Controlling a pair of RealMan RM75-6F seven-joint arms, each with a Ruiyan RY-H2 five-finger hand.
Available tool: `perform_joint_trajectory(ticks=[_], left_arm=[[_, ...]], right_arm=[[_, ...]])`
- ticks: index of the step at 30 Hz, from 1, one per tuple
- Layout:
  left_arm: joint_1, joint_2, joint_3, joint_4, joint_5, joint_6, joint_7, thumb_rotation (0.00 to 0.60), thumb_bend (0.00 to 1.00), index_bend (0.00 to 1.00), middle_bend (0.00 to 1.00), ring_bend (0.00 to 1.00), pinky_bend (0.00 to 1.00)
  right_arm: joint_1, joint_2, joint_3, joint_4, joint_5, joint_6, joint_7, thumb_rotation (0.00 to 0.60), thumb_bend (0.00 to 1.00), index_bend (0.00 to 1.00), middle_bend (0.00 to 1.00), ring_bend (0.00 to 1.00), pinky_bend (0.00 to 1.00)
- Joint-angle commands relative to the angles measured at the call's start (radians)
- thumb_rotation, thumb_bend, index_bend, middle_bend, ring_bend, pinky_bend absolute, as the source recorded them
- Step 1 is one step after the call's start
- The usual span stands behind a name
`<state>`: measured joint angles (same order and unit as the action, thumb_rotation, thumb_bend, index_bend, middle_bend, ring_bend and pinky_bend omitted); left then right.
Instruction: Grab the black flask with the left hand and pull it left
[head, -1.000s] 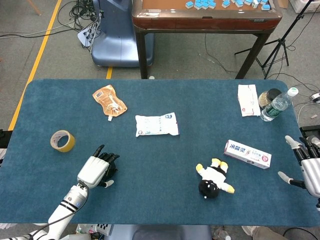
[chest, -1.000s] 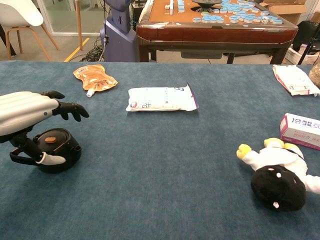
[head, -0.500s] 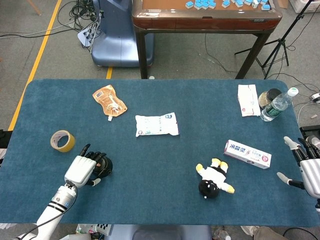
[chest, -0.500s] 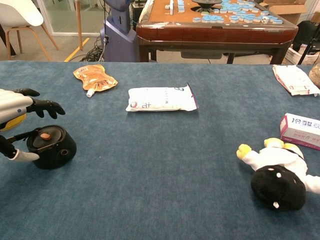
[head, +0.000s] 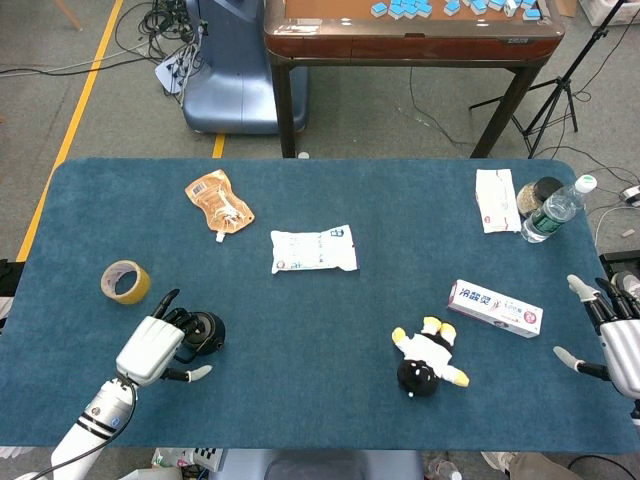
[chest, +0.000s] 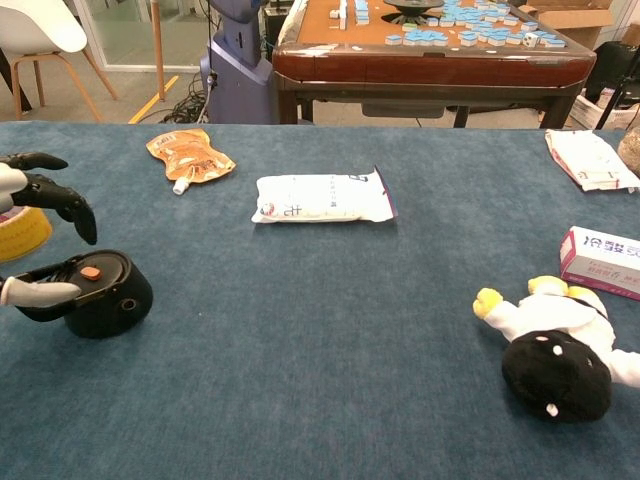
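Near left on the blue worktop (head: 300, 330): left robot hand (head: 152, 348), fingers spread, holding nothing, just beside the squat black round teapot (chest: 98, 295). Near right edge: right robot hand (head: 618, 340), fingers apart, empty. Farther left: yellow tape roll (head: 125, 282).

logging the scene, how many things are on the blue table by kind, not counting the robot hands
Teapot: 1, black teapot
Tape: 1, tape roll
Pouches and packets: 3, orange pouch, white packet, white packet
Box: 1, toothpaste box
Toy: 1, plush toy
Bottle: 1, water bottle
Round jar: 1
Total: 9
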<state>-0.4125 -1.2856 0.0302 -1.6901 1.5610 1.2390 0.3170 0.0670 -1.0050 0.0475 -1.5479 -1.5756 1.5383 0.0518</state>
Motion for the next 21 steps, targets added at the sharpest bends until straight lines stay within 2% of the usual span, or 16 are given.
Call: perform_joint_trajectory(ticks=[1,21], left_arm=[[0.006,0.002,0.010,0.006,0.008,-0.002,0.001,0.281,0.15,0.39,0.37,0.29,0.00],[0.038,-0.017,0.034,0.016,-0.024,-0.030,0.069,0.268,0.15,0.42,0.40,0.30,0.00]], right_arm=[[-0.001,0.001,0.000,-0.002,-0.002,0.001,0.000,0.600,0.12,0.07,0.23,0.11,0.17],[-0.005,0.003,-0.003,-0.016,0.001,-0.003,-0.013,0.600,0.12,0.07,0.23,0.11,0.17]])
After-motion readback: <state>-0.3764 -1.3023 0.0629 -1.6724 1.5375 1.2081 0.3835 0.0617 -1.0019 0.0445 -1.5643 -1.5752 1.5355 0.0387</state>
